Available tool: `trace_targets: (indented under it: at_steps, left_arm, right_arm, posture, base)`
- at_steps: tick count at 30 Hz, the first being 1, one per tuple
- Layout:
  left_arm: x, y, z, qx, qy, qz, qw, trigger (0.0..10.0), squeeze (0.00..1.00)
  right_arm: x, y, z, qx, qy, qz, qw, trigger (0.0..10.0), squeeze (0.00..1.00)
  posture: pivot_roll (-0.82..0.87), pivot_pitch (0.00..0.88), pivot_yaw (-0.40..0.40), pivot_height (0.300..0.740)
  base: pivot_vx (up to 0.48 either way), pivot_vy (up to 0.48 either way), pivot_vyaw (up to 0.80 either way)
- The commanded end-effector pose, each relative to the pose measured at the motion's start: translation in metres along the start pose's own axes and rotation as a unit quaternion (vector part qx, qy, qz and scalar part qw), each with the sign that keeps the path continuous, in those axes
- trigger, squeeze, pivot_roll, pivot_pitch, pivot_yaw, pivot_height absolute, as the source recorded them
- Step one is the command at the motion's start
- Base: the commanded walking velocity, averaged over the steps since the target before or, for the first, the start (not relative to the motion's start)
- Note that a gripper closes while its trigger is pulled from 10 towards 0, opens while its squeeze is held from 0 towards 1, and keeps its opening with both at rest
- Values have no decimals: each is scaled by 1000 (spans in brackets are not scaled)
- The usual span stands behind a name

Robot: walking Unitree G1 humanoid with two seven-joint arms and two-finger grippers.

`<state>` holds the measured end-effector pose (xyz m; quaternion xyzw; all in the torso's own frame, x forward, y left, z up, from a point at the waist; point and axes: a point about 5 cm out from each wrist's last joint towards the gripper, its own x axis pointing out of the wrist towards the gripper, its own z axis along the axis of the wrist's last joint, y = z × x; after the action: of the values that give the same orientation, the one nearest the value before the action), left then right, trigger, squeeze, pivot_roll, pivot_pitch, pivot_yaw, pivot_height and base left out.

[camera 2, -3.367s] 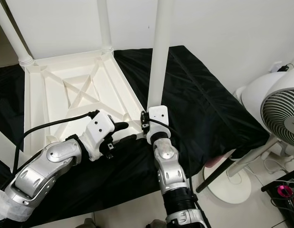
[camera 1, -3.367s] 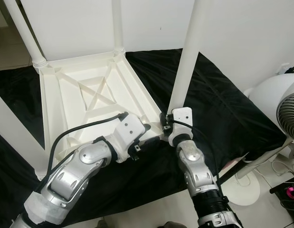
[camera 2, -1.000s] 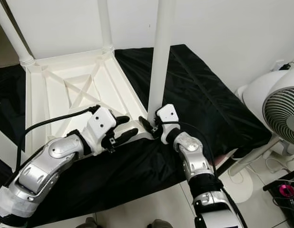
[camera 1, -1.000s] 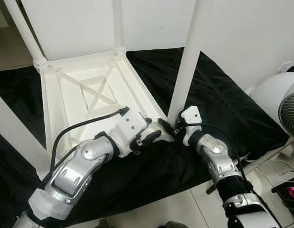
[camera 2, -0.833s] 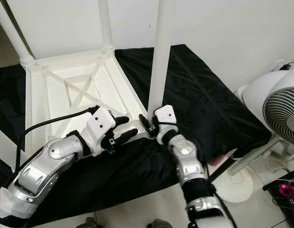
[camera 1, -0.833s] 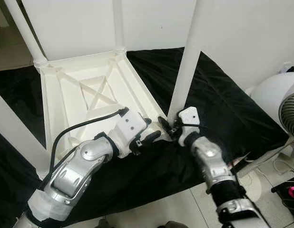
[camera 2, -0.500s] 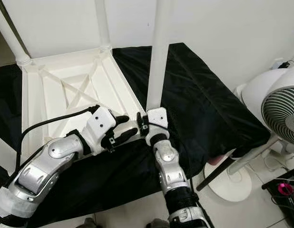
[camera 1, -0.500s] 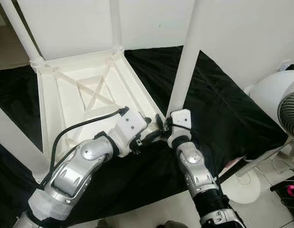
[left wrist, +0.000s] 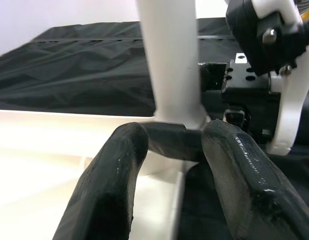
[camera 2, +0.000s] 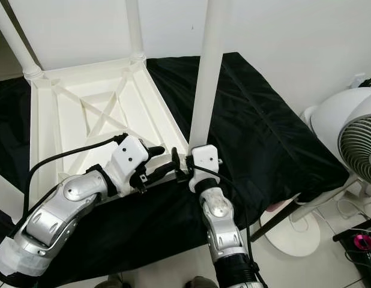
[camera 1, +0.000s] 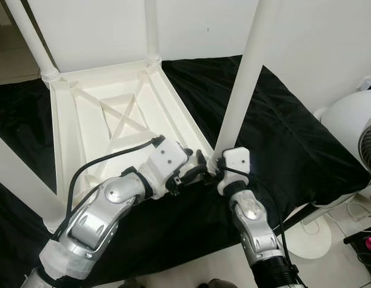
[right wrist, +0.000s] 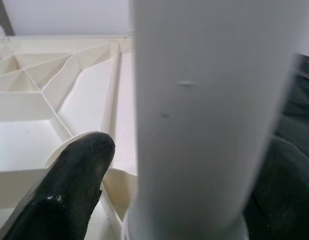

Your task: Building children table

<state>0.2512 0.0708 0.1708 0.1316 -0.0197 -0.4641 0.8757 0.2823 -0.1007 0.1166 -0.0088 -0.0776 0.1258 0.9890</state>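
A white plastic children's table (camera 1: 107,120) lies upside down on a black cloth (camera 1: 281,138), its ribbed underside facing up with a cross brace in the middle. White legs stand in all four of its corners: one at 10 o'clock (camera 1: 29,39), one at 12 o'clock (camera 1: 150,30), one at the near left, and the near-right leg (camera 1: 242,90) rising from the corner at about 4 o'clock.

The left gripper (camera 1: 194,170) sits at that corner from the 9 o'clock side, its black fingers (left wrist: 112,190) spread apart and stopping just short of the leg's foot. The right gripper (camera 1: 213,166) presses in from 5 o'clock, one finger (right wrist: 64,192) on each side of the leg's base, open around it.

A white fan (camera 2: 353,135) stands on the tiled floor at 3 o'clock.
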Motion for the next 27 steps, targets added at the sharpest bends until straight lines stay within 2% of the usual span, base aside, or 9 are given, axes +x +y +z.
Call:
trace_targets:
  at_steps: [1,8,10,11,14,18,22,27]
  left_arm:
    - [-1,-11,-1,-4,2,-59,998,10000,0]
    - [-7,-20,-1,-31,0,-107,994,10000,0]
    - [-15,-18,-1,-46,-5,-124,991,10000,0]
    - [-15,-18,-1,-46,-5,-124,991,10000,0]
    - [-20,-13,0,-54,-10,-116,992,10000,0]
    - [-27,-15,4,-72,-18,-142,987,10000,0]
    - [-39,-21,2,-87,-1,-184,979,10000,0]
    - [-53,-21,-3,-91,23,-209,973,10000,0]
  right_arm:
    - [-3,0,1,5,-5,3,1000,10000,0]
    - [-7,0,1,5,-7,5,1000,10000,0]
    - [-6,-8,0,0,-5,-7,1000,10000,0]
    - [-6,-8,0,0,-5,-7,1000,10000,0]
    - [-5,-22,1,-7,-4,-31,999,10000,0]
    - [-4,-30,3,-12,-6,-43,999,10000,0]
    - [-4,-37,3,-18,-5,-51,999,10000,0]
    - [-4,-41,4,-22,-5,-56,998,10000,0]
  posture:
    - [-47,26,-2,740]
    - [-52,28,8,740]
    - [-55,27,13,740]
    - [-55,27,13,740]
    - [-53,28,16,740]
    - [-57,28,19,740]
    - [-58,28,22,740]
    - [-55,30,25,740]
  base:
    - [0,0,0]
    - [0,0,0]
    - [0,0,0]
    - [0,0,0]
    - [0,0,0]
    - [0,0,0]
    - [0,0,0]
    - [0,0,0]
